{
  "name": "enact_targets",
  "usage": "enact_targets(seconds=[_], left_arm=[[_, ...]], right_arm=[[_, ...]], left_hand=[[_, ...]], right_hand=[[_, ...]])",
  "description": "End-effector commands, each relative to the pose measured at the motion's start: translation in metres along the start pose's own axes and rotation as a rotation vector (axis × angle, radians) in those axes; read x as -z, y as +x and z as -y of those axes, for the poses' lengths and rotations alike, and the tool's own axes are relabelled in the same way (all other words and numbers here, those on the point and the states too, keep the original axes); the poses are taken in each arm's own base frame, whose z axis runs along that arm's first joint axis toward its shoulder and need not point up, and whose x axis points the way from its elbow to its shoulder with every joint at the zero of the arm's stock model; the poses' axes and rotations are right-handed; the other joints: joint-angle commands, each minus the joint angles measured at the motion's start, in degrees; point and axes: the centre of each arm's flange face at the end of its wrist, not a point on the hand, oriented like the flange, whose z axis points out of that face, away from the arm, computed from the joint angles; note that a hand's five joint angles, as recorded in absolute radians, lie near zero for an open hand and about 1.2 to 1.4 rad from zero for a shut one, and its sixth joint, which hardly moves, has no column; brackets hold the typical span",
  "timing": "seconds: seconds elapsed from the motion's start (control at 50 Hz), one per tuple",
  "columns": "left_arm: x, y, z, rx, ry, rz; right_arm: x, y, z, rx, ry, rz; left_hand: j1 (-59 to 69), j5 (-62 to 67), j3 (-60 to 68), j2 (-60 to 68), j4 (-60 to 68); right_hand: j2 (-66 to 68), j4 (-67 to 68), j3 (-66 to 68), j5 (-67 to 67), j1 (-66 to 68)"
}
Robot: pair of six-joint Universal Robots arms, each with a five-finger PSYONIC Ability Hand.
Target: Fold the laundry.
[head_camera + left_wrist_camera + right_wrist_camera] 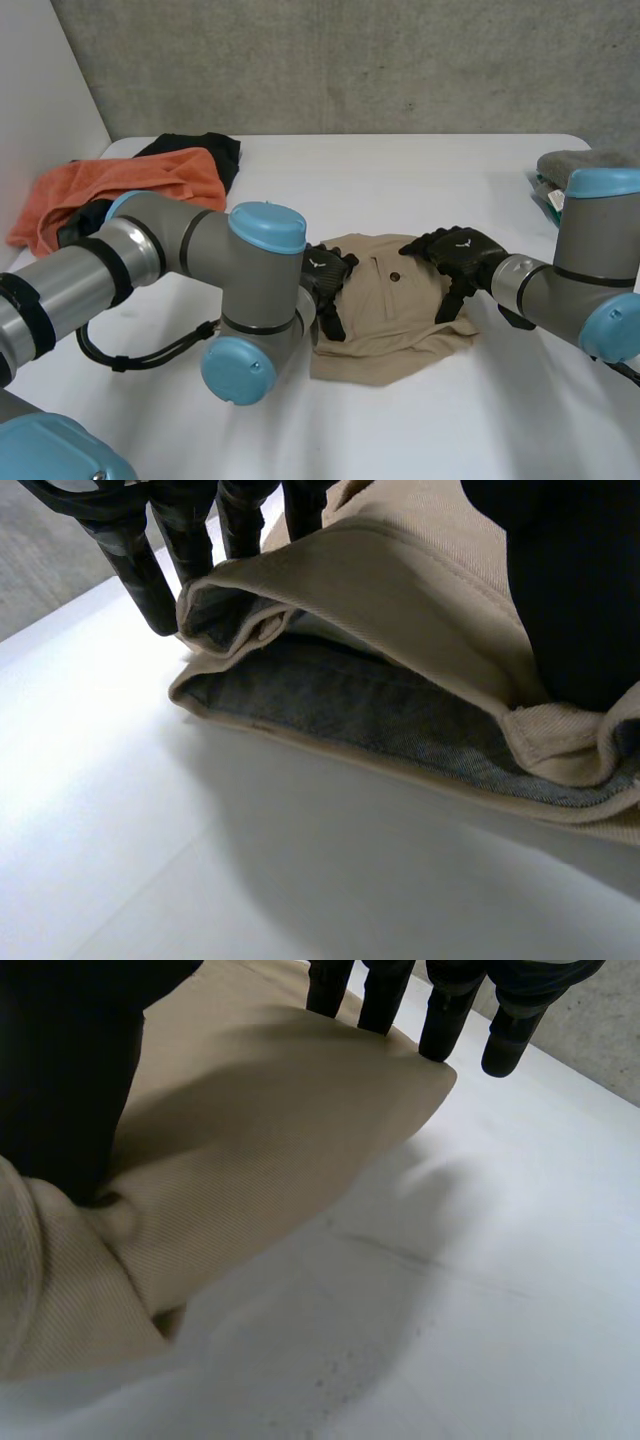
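A big white table (pixel 420 170) fills most of the head view. Two thick grey arms with light-blue caps reach over it, the left arm (pixel 180 245) and the right arm (pixel 590 260).

Between them, in the middle of the table, lies a pair of tan pants (pixel 385 310). They are bunched up and folded over on themselves.

At the far left of the table is an orange towel (pixel 120 185). A black cloth (pixel 205 150) lies just behind it and touches it. At the far right edge sits a grey pile of cloth (pixel 575 165), well apart from the pants.

The left hand (pixel 325 275) is on the left edge of the pants. In the left wrist view its thumb (pixel 570 590) presses down on top of the tan cloth, and its straight fingers (pixel 140 570) stand at the far side of the fold. The cloth is not pinched between them. The edge is lifted a little, and the grey inside shows.

The right hand (pixel 455 250) is on the right edge of the pants. In the right wrist view its thumb (pixel 60 1060) is on top of the cloth, and its fingers (pixel 445 1020) stand at the far edge. It does not pinch the cloth either, but that side is lifted a little off the table.

A small dark button (pixel 394 277) sits on the pants between the two hands.
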Motion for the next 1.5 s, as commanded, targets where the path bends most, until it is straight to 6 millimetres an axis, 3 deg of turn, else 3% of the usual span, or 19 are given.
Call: enact_targets(seconds=[0.02,0.16,0.28,0.38,0.4,0.52,0.6,0.84,0.96,0.98,1.04,1.06,1.26,1.34,1.36,1.4,1.42,1.46,1.5], left_arm=[[0.002,-0.001,0.011,-0.023,0.035,-0.001],[0.033,-0.021,0.071,0.001,0.200,0.043],[0.060,-0.026,0.114,0.003,0.364,-0.032],[0.077,-0.028,0.136,-0.008,0.455,-0.184],[0.080,-0.028,0.138,-0.007,0.465,-0.214],[0.096,-0.026,0.148,0.027,0.488,-0.386],[0.097,-0.025,0.149,0.045,0.488,-0.417],[0.095,-0.021,0.145,0.049,0.476,-0.426],[0.093,-0.020,0.142,0.050,0.469,-0.428],[0.093,-0.020,0.142,0.050,0.469,-0.428],[0.093,-0.021,0.142,0.051,0.469,-0.426],[0.094,-0.021,0.143,0.050,0.472,-0.424],[0.097,-0.025,0.148,0.048,0.487,-0.415],[0.104,-0.031,0.155,0.045,0.511,-0.401],[0.106,-0.033,0.157,0.043,0.521,-0.396],[0.115,-0.039,0.167,0.035,0.559,-0.378],[0.117,-0.041,0.169,0.035,0.569,-0.373],[0.121,-0.046,0.175,0.031,0.597,-0.358],[0.124,-0.049,0.178,0.034,0.611,-0.352]], right_arm=[[0.007,0.005,0.011,0.016,0.042,-0.027],[0.031,0.011,0.037,0.056,0.126,-0.099],[0.075,0.007,0.051,0.080,0.196,-0.224],[0.095,-0.018,0.028,0.103,0.224,-0.229],[0.098,-0.026,0.015,0.095,0.215,-0.222],[0.103,-0.062,-0.017,0.103,0.204,-0.156],[0.097,-0.074,-0.021,0.129,0.260,-0.146],[0.051,-0.088,-0.036,0.174,0.326,-0.120],[0.032,-0.085,-0.038,0.184,0.340,-0.142],[0.030,-0.084,-0.037,0.185,0.344,-0.147],[0.023,-0.080,-0.029,0.191,0.376,-0.152],[0.021,-0.078,-0.023,0.197,0.401,-0.161],[0.011,-0.049,0.027,0.216,0.549,-0.245],[0.010,-0.010,0.055,0.215,0.623,-0.337],[0.013,0.016,0.066,0.208,0.652,-0.392],[0.018,0.040,0.081,0.206,0.694,-0.443],[0.027,0.062,0.098,0.207,0.742,-0.486],[0.034,0.083,0.111,0.202,0.777,-0.515],[0.042,0.117,0.123,0.189,0.814,-0.549]], left_hand=[[0.03,-2.54,-1.76,-1.30,-1.15],[-0.14,-2.71,-1.93,-1.47,-1.32],[0.36,-2.21,-1.44,-0.97,-0.82],[1.88,-0.69,0.08,0.55,0.70],[1.88,-0.69,0.08,0.55,0.70],[1.88,-0.69,0.08,0.55,0.70],[1.71,-0.86,-0.08,0.38,0.53],[1.38,-1.20,-0.42,0.05,0.19],[1.21,-1.36,-0.59,-0.12,0.02],[1.21,-1.36,-0.59,-0.12,0.02],[1.21,-1.36,-0.59,-0.12,0.02],[1.21,-1.36,-0.59,-0.12,0.02],[1.04,-1.53,-0.76,-0.29,-0.14],[0.87,-1.70,-0.93,-0.46,-0.31],[0.87,-1.70,-0.93,-0.46,-0.31],[0.87,-1.70,-0.93,-0.46,-0.31],[0.87,-1.70,-0.93,-0.46,-0.31],[0.87,-1.70,-0.93,-0.46,-0.31],[0.87,-1.70,-0.93,-0.46,-0.31]], right_hand=[[-0.55,-2.09,-2.03,-2.78,-1.30],[-0.55,-2.09,-2.03,-2.78,-1.30],[-0.55,-2.09,-2.03,-2.78,-1.30],[-0.55,-2.09,-2.03,-2.78,-1.30],[-0.55,-2.09,-2.03,-2.78,-1.30],[-0.55,-2.09,-2.03,-2.78,-1.30],[-0.55,-2.09,-2.03,-2.78,-1.30],[-0.55,-2.09,-2.03,-2.78,-1.30],[0.35,-1.19,-1.13,-1.89,-0.40],[4.87,3.34,3.39,2.64,4.12],[63.42,61.88,61.93,61.18,62.67],[69.39,67.85,67.91,67.16,68.64],[69.45,67.91,67.97,67.22,68.70],[69.45,67.91,67.97,67.22,68.70],[69.45,67.91,67.97,67.22,68.70],[69.45,67.91,67.97,67.22,68.70],[69.45,67.91,67.97,67.22,68.70],[69.45,67.91,67.97,67.22,68.70],[69.45,67.91,67.97,67.22,68.70]])
